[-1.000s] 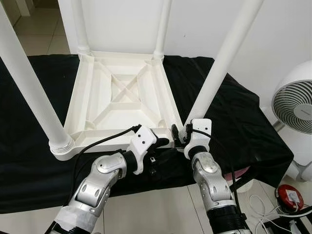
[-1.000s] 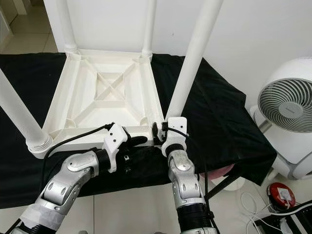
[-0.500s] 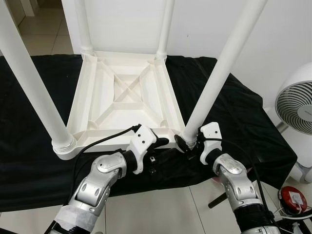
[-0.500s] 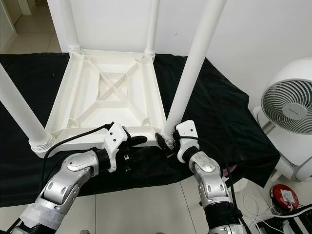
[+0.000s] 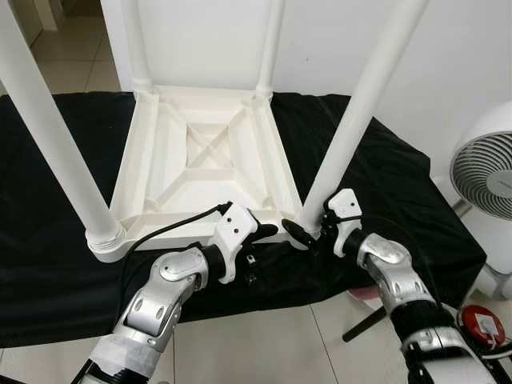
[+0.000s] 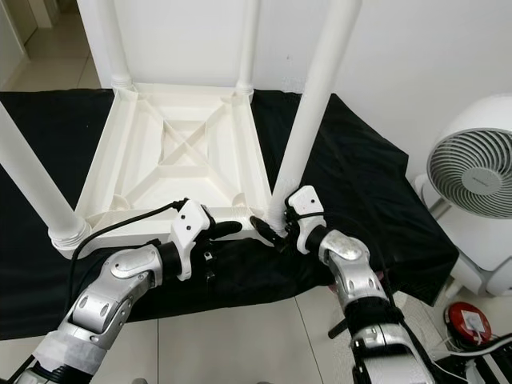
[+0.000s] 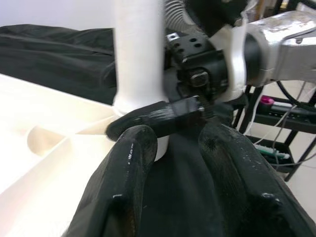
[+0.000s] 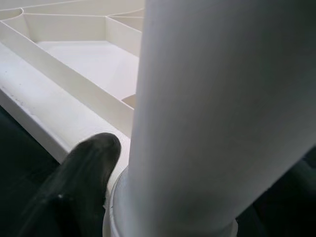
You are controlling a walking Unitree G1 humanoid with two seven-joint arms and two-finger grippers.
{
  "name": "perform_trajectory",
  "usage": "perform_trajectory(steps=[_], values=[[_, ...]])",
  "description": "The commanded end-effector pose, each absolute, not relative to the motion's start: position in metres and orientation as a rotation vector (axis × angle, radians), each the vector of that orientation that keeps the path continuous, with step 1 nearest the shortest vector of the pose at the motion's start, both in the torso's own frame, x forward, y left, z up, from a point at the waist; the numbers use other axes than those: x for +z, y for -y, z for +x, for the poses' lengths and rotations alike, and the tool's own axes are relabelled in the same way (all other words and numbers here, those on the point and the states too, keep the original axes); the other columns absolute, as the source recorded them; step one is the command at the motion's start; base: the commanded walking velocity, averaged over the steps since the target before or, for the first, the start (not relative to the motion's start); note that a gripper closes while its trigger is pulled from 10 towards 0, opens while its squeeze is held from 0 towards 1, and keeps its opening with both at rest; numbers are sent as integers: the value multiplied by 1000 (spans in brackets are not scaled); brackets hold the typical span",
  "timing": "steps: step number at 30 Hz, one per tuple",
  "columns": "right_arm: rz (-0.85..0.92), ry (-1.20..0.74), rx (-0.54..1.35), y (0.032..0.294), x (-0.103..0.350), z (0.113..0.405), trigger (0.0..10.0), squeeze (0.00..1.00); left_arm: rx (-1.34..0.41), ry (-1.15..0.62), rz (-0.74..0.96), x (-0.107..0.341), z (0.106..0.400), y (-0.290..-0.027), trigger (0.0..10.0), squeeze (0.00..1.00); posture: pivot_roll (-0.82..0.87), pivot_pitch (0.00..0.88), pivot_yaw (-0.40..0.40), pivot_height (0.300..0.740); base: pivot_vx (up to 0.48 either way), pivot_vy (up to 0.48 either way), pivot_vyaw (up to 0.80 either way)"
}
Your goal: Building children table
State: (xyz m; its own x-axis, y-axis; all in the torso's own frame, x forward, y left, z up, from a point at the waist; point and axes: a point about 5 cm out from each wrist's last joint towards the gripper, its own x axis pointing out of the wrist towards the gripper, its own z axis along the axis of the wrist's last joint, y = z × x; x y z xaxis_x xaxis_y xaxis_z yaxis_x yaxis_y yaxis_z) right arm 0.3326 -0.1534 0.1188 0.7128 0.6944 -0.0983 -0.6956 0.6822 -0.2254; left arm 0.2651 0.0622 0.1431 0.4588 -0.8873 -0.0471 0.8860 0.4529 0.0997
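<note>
While the upturned table lies on the black surface, I see my right gripper jaws clamped on the near leg; left gripper jaws apart beside it.

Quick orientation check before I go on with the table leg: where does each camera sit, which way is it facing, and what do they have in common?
Left eye and right eye views: on the head, looking forward and down at the upturned white table on the black cloth; both silver arms show, left gripper and right gripper.
Left wrist view: looks along its own black fingers at the right gripper against the near right leg.
Right wrist view: close on that leg, one finger beside its base.
Shared: all views show that leg.
</note>
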Motion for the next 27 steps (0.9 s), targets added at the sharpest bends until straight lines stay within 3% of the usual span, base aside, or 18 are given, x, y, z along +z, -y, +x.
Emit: perform_trajectory(steps=[1, 2, 15, 16, 27], values=[[-285, -27, 827, 145, 115, 333, 2784, 0, -1083, 17, 119, 145, 266, -59, 10000, 0, -59, 0, -54, 740, 0, 0, 0], [-281, -34, 844, 143, 112, 333, 0, 0, -1085, 17, 118, 145, 266, -59, 10000, 0, -59, 0, -54, 740, 0, 0, 0], [-243, -57, 903, 142, 98, 327, 0, 0, -1098, 17, 113, 144, 263, -55, 10000, 0, -61, 0, -62, 740, 0, 0, 0], [-233, -51, 882, 144, 99, 328, 10000, 0, -1100, 17, 113, 144, 263, -54, 10000, 0, -63, 0, -65, 740, 0, 0, 0], [-264, -35, 625, 147, 102, 334, 10000, 0, -1104, 18, 111, 143, 261, -53, 10000, 0, -58, 0, -76, 740, 0, 0, 0]])
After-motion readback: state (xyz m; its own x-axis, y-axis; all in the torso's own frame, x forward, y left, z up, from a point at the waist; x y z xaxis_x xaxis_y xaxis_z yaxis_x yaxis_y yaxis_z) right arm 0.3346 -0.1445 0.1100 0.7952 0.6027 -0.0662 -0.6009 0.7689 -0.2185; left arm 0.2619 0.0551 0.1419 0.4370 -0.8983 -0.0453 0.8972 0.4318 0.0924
